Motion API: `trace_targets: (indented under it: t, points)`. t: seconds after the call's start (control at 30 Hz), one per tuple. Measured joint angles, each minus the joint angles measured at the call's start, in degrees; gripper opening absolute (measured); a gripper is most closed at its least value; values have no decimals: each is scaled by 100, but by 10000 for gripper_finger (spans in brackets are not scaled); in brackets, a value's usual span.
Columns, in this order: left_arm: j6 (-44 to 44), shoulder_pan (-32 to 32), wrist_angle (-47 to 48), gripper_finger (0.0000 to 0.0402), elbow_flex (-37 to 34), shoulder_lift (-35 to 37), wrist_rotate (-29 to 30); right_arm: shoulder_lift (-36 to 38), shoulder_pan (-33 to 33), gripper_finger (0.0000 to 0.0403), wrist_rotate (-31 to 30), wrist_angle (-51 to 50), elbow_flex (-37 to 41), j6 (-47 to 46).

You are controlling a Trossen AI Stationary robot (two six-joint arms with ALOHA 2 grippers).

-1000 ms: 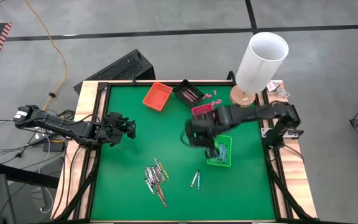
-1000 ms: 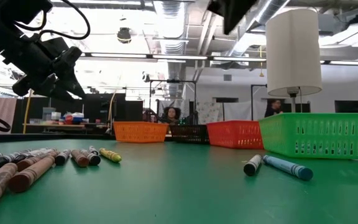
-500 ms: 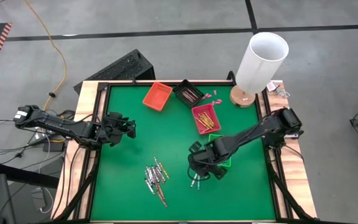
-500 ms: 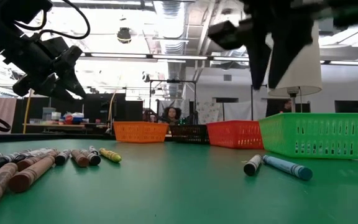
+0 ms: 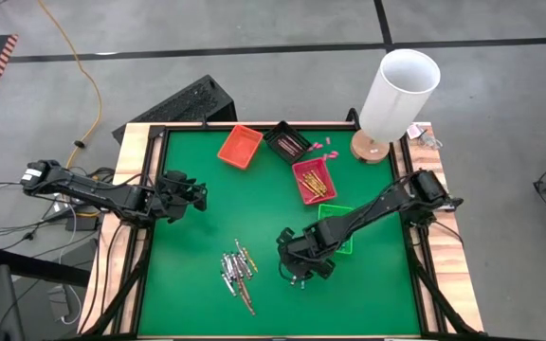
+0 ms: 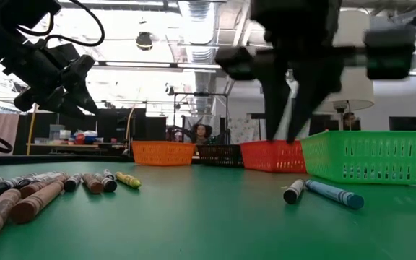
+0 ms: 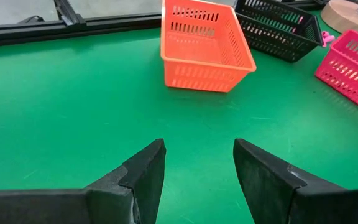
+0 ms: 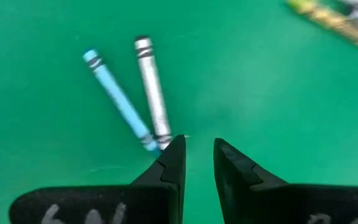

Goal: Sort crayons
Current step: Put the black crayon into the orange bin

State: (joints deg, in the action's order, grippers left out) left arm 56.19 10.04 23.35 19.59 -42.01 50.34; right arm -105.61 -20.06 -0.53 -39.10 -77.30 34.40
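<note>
Two crayons, one light blue (image 8: pixel 117 99) and one grey (image 8: pixel 153 93), lie side by side on the green mat. In the low view the grey one (image 6: pixel 293 191) and the blue one (image 6: pixel 334 193) lie flat in front of the green tray. My right gripper (image 8: pixel 197 155) hovers just above them, fingers pointing down, a narrow gap between them, empty; in the high view (image 5: pixel 301 263) it covers them. A pile of crayons (image 5: pixel 236 275) lies to its left. My left gripper (image 5: pixel 193 194) waits open and empty at the table's left.
An orange tray (image 5: pixel 240 145), a black tray (image 5: pixel 287 141) and a red tray (image 5: pixel 313 180) with yellow-orange crayons stand at the far side. A green tray (image 5: pixel 337 232) lies under my right arm. A white lamp (image 5: pixel 398 95) stands at the far right corner, tiny pink bits (image 5: pixel 320 145) beside it.
My right gripper has gone from above the green tray toward the table's near edge and a little left, and down toward the two loose crayons. The crayons have not moved.
</note>
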Motion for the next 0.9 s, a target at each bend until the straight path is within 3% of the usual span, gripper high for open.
trace_targets:
  t: [0.9]
  points:
    - [-3, 1, 23, 180, 0, 0, -35, -418, -148, 78, 461, 541, -6, 169]
